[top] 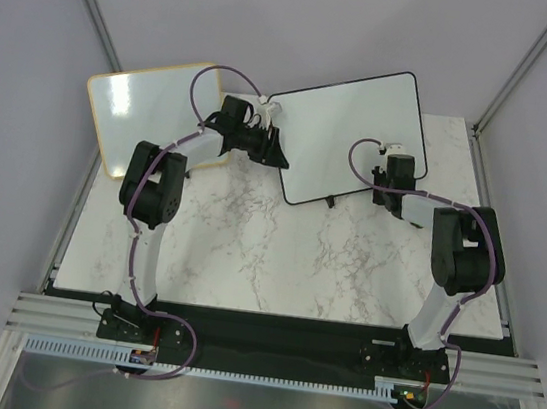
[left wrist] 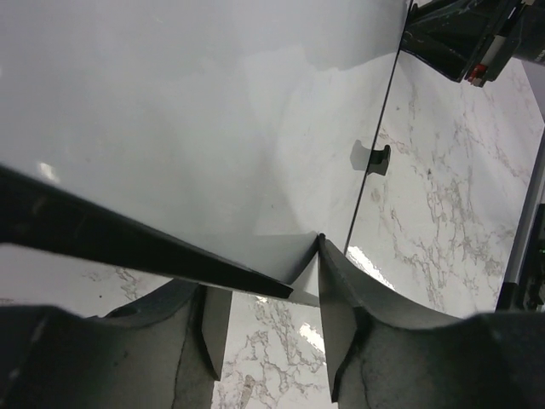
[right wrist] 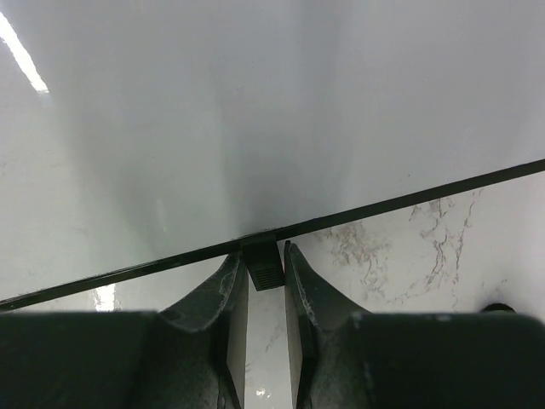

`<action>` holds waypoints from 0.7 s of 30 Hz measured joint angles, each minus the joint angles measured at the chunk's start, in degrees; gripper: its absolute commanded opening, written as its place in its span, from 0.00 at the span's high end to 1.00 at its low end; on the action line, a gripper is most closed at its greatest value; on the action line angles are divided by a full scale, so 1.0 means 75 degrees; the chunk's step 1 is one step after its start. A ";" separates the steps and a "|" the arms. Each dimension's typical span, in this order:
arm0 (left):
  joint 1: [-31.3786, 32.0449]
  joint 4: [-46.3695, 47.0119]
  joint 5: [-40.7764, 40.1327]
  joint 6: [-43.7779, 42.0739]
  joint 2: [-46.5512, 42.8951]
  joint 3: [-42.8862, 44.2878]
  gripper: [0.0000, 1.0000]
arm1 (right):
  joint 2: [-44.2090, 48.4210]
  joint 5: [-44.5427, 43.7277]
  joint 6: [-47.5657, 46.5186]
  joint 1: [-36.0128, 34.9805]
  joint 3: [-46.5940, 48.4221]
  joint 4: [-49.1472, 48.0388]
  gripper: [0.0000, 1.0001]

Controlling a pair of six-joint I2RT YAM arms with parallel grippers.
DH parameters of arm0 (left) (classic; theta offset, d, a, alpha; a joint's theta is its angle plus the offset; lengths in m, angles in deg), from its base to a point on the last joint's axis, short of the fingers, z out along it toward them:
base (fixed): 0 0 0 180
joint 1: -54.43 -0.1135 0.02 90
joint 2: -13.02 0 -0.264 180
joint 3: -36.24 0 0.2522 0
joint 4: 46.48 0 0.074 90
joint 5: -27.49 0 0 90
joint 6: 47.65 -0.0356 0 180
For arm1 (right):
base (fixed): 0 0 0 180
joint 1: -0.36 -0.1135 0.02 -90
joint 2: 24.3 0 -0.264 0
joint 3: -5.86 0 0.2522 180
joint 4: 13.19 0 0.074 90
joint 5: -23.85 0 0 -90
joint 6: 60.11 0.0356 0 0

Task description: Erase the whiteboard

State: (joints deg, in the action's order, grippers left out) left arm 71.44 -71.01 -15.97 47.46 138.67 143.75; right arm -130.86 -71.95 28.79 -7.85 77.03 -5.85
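Note:
The whiteboard (top: pixel 348 139) with a thin black frame lies tilted at the back middle of the marble table. Its surface looks plain white in every view, with no lines showing. My left gripper (top: pixel 276 152) is at the board's near left corner. In the left wrist view the left gripper (left wrist: pixel 264 273) has its jaws apart, with the board's corner (left wrist: pixel 285 290) between them. My right gripper (top: pixel 387 189) is at the board's near edge. In the right wrist view the right gripper (right wrist: pixel 263 256) is shut on one small black foot (right wrist: pixel 266 271) of the board.
A second white board with a light wooden frame (top: pixel 149 113) lies at the back left, partly under the left arm. The whiteboard's other foot (top: pixel 330 203) sticks out at its near edge, and also shows in the left wrist view (left wrist: pixel 375 158). Grey walls surround the table.

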 measured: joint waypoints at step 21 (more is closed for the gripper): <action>0.0012 -0.0361 -0.0323 -0.0251 -0.0111 -0.0256 0.29 | 0.0079 -0.0618 0.0469 -0.0175 -0.0111 0.0000 1.00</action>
State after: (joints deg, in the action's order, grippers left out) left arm 71.53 -73.72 -18.39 45.58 137.84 141.83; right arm -130.27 -76.58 32.31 -9.16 76.20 -5.85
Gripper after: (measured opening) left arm 0.699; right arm 0.263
